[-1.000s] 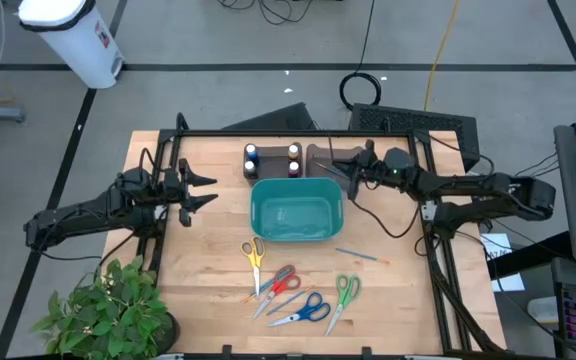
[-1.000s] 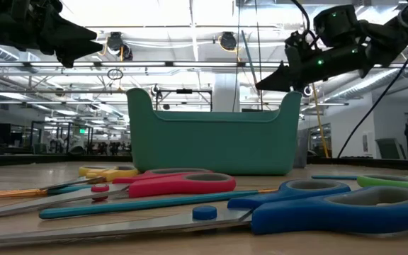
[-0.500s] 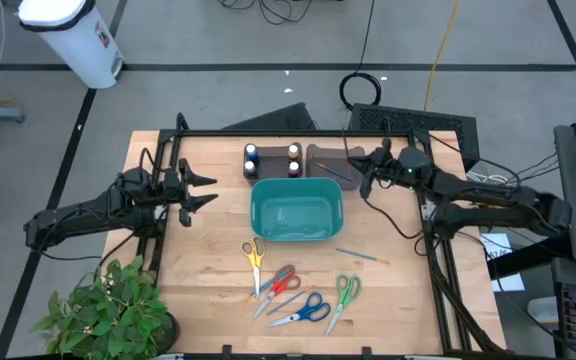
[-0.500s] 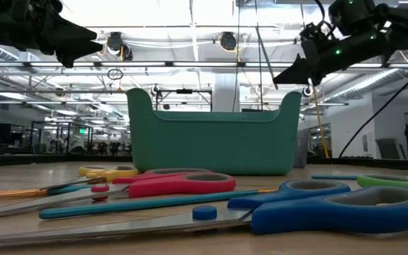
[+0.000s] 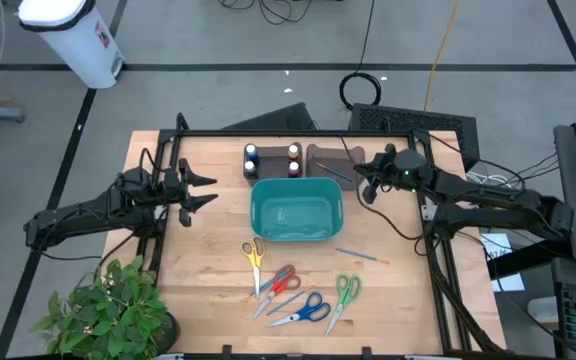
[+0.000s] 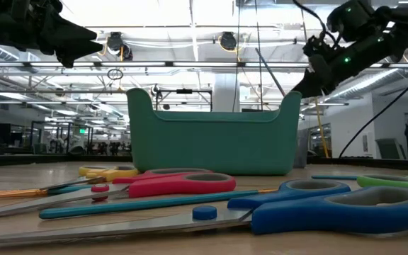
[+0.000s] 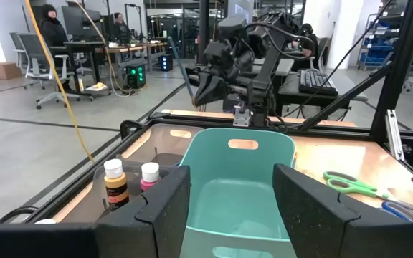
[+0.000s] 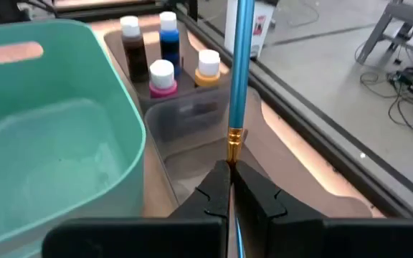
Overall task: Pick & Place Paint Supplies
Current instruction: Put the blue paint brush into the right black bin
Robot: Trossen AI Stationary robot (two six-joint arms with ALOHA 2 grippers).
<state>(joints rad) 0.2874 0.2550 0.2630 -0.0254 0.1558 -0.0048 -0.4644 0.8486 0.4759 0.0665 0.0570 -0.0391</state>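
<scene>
Right wrist view: right gripper (image 8: 228,188) clamped on a blue paintbrush (image 8: 239,68).
Brush held by its ferrule, long axis slanting upward from the fingertips, above the table's back edge; teal bin (image 5: 296,208) just beside, toward the table's middle, nearer this arm. Left gripper (image 5: 200,189) parted, empty, waiting near the left edge.

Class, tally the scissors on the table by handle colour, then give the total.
Yellow scissors: 1
Red scissors: 1
Blue scissors: 1
Green scissors: 1
Total: 4
</scene>
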